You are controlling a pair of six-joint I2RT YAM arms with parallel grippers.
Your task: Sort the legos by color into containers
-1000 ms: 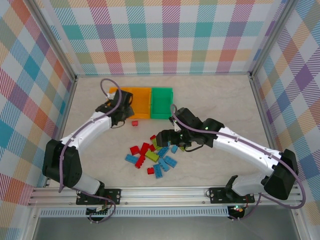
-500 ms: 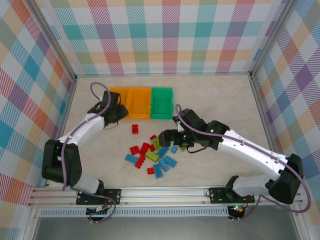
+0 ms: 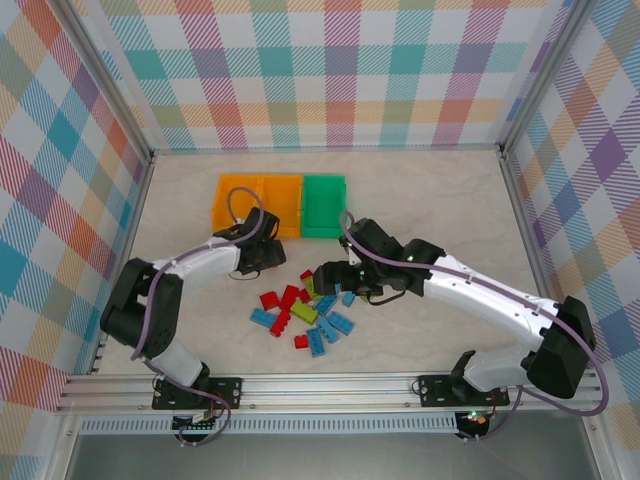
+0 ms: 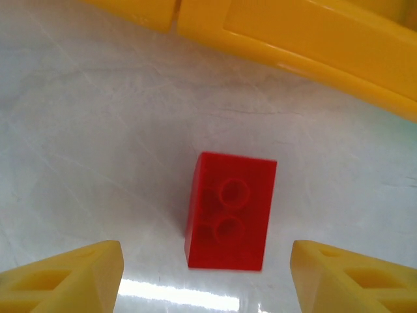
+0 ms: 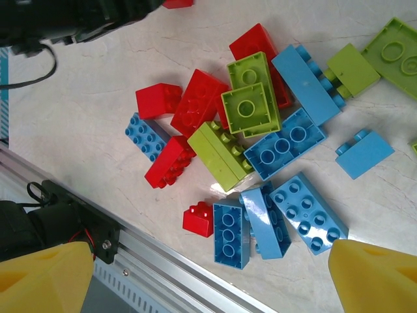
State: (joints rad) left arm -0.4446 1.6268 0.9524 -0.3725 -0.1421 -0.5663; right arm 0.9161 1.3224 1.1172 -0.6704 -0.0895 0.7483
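- Just now, the left gripper (image 4: 207,280) had swung off the bin row & come down over a lone red brick (image 4: 229,210). Its jaws had gone from shut to part-open.
- Brick lay on the surface (image 4: 98,130), hollow underside showing, between the two fingers w/ a clear gap each side. Nothing was held yet.
- Meaning, prob.: a red pick was lined up, w/ only closing + lift left before the carry to a bin.
- Meanwhile the right gripper (image 3: 328,275) hung wide open & empty over the pile of legos (image 5: 260,150). Red, blue & green were all mixed there, so most of the sorting was not done.
- Orange bins (image 3: 285,200) sat just beyond the left gripper, their wall close ahead of the brick. Green bin (image 3: 323,205) came next in the row.
- Bin contents: from the top view no brick could be made out in any of the 3, but they were too small to be sure.
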